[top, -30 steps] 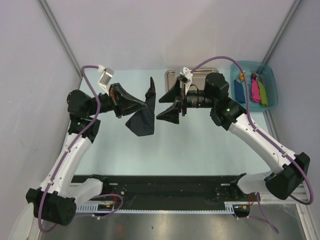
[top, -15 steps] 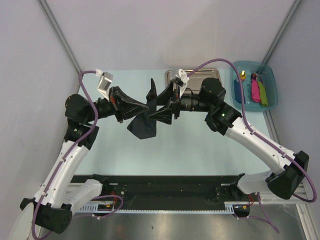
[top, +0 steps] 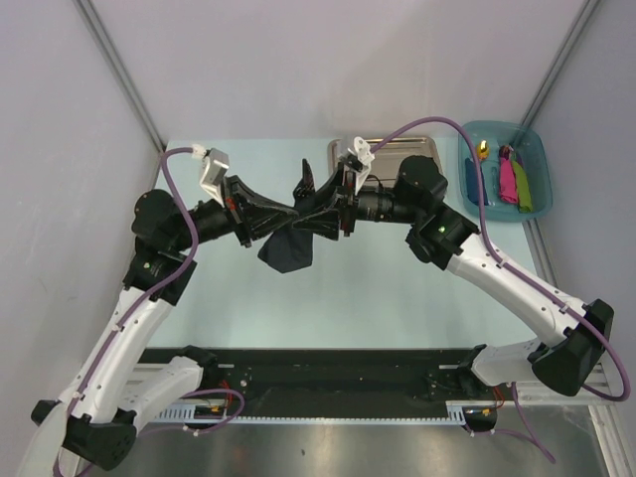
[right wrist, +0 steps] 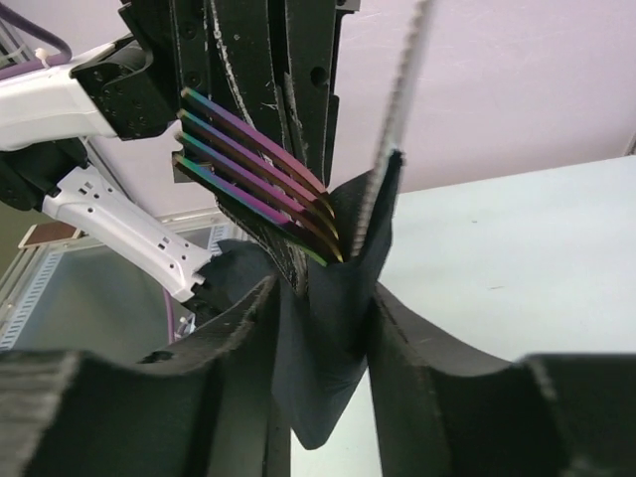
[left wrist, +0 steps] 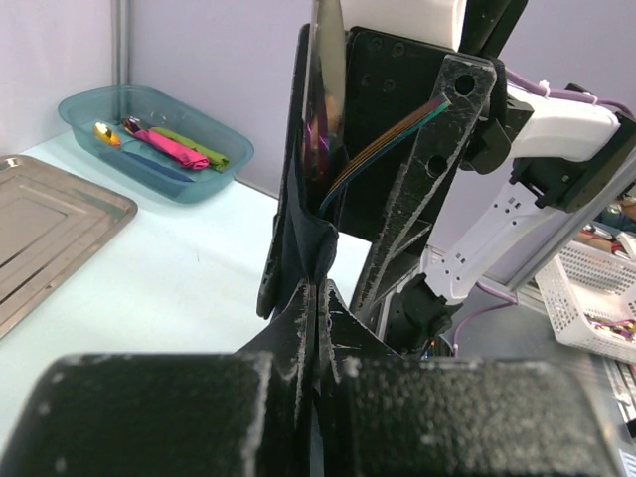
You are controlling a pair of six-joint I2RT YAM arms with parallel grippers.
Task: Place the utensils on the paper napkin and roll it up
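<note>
Our left tool [left wrist: 318, 296] pinches the limp, tearable paper napkin [top: 286, 250] around the stiff, slippery utensils [right wrist: 260, 167]. The right tool [right wrist: 323, 290] straddles it, grip unclear. We would grasp where paper wraps metal.

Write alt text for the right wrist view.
A black napkin wrapped round a fork with rainbow-tinted tines and an edge-on knife stands between the right gripper's fingers, with the utensil tips sticking up out of it. The black left gripper looms right behind, above a pale table.
</note>
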